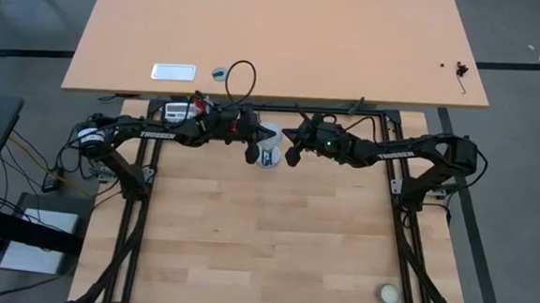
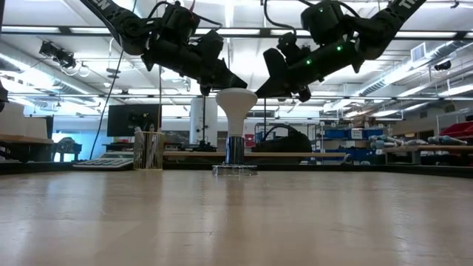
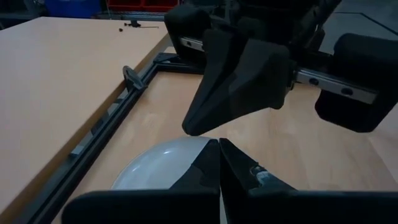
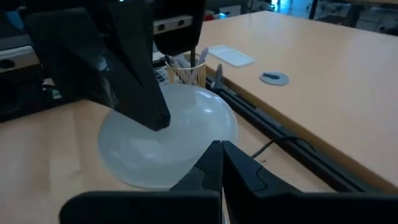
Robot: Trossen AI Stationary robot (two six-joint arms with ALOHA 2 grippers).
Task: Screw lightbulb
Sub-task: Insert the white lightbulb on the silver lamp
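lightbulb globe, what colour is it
Frosted white; the lightbulb shows best in the right wrist view.

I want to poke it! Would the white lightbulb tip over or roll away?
Probably neither: the lightbulb stands upright in a socket, which likely steadies it. Its wide globe over a narrow neck looks top-heavy, so loose it might tip. The smooth globe may be slippery and fragile.
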